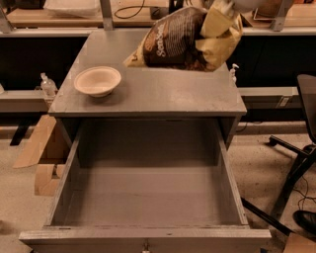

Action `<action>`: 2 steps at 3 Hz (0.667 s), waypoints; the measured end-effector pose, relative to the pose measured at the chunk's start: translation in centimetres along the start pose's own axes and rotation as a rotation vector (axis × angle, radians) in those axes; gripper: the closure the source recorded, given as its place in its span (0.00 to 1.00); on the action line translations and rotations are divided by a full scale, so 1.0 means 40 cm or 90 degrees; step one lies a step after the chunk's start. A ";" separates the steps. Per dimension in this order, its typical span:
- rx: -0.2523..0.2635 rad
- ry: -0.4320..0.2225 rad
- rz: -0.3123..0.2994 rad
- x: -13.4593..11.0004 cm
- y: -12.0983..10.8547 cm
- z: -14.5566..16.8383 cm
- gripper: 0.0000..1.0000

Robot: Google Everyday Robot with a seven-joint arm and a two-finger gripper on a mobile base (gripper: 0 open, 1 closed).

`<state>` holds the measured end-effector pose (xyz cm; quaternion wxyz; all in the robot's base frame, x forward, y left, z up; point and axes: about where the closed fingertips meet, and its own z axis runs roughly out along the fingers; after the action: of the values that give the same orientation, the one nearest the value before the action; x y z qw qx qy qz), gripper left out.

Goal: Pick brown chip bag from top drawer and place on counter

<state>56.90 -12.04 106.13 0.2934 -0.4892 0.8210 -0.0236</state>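
The yellowish hand (220,30), at the top edge, gripped the brown chip bag (170,39), white-lettered and tan-edged; below the hand lay a grey tabletop (163,91) and a beige bowl (97,80).

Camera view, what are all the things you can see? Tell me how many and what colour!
brown chip bag: one, dark brown with tan-yellow edges, up in the air over the back of the counter
bowl: one, pale beige, on the counter's left side
counter: one, grey, above the drawer
top drawer: one, grey, pulled open at the front
left bottle: one, clear, on the ledge left of the counter
right bottle: one, pale, just right of the counter
cardboard: a few tan pieces, on the floor at the left
chair: one, black, at the right edge
wooden bench: one, light wood, along the back
gripper: one, pale, at the top edge, shut on the bag's right end
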 end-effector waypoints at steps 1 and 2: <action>0.048 -0.029 0.028 -0.053 -0.081 0.000 1.00; 0.051 -0.032 0.033 -0.067 -0.088 0.013 1.00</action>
<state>60.88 -11.57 108.08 0.3335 -0.4565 0.8241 -0.0365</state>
